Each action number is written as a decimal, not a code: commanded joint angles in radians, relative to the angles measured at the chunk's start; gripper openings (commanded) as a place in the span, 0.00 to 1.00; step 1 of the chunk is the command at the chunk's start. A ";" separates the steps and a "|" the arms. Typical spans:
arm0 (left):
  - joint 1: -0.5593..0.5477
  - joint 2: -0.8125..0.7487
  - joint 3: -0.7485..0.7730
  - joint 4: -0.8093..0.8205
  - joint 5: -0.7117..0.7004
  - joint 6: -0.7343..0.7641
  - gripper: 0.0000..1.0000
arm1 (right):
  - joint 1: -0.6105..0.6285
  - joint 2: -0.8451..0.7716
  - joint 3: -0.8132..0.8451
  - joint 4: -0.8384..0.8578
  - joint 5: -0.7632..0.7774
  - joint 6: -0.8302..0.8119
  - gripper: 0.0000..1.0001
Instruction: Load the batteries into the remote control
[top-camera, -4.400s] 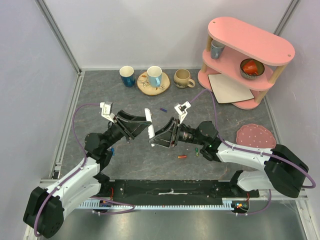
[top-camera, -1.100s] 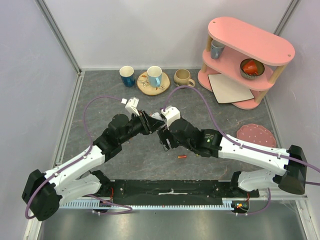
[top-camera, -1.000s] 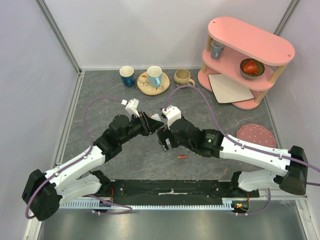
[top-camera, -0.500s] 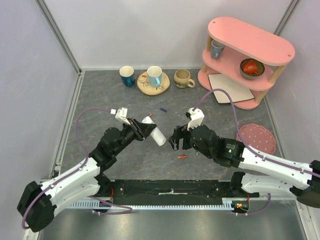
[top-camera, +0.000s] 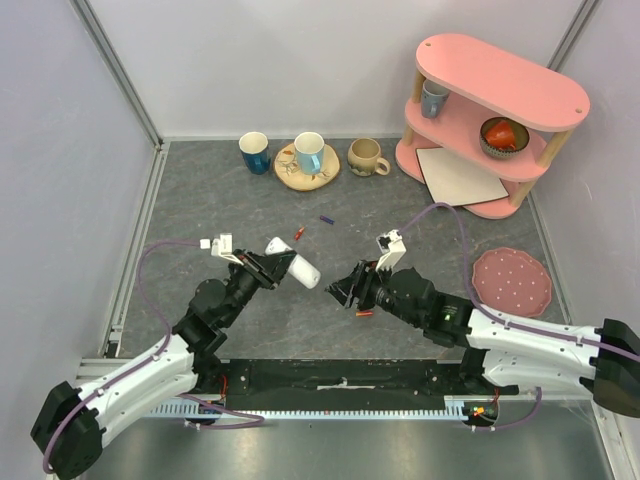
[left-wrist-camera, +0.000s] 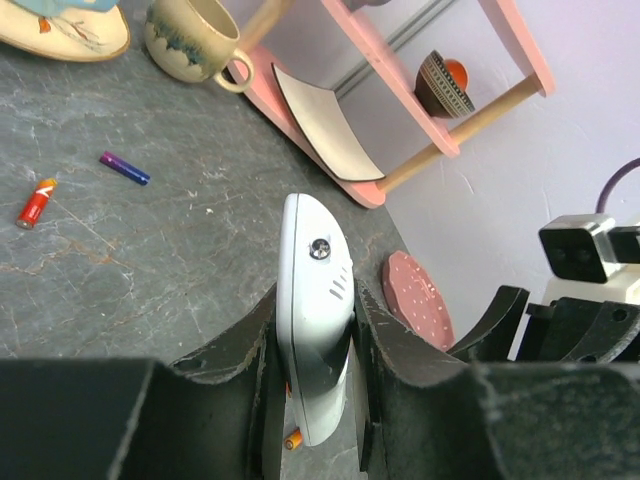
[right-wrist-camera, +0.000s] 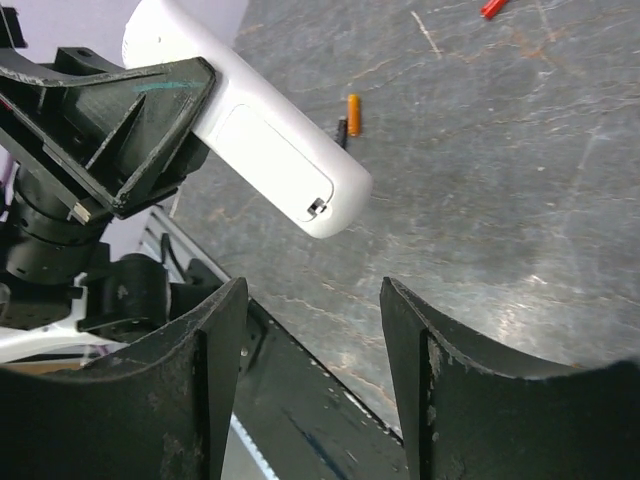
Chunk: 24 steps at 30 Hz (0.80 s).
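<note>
Left wrist: left pincer (left-wrist-camera: 313, 335) clamped on white remote control (left-wrist-camera: 312, 255); right pincer (right-wrist-camera: 312, 305) apart.

The slim white remote control (top-camera: 295, 268) sits tilted, clamped in the left gripper (top-camera: 278, 266), its back cover on. A red battery (top-camera: 298, 234), purple battery (top-camera: 326, 219) and orange battery (top-camera: 365, 314) lie loose, apart.
</note>
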 joint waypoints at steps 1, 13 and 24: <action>-0.013 -0.032 0.027 0.037 -0.095 0.056 0.02 | -0.004 0.043 -0.024 0.242 -0.039 0.101 0.63; -0.033 -0.033 0.059 -0.029 -0.162 0.073 0.02 | -0.032 0.186 -0.056 0.469 -0.068 0.239 0.50; -0.036 -0.027 0.071 -0.033 -0.162 0.084 0.02 | -0.050 0.271 -0.048 0.526 -0.110 0.270 0.48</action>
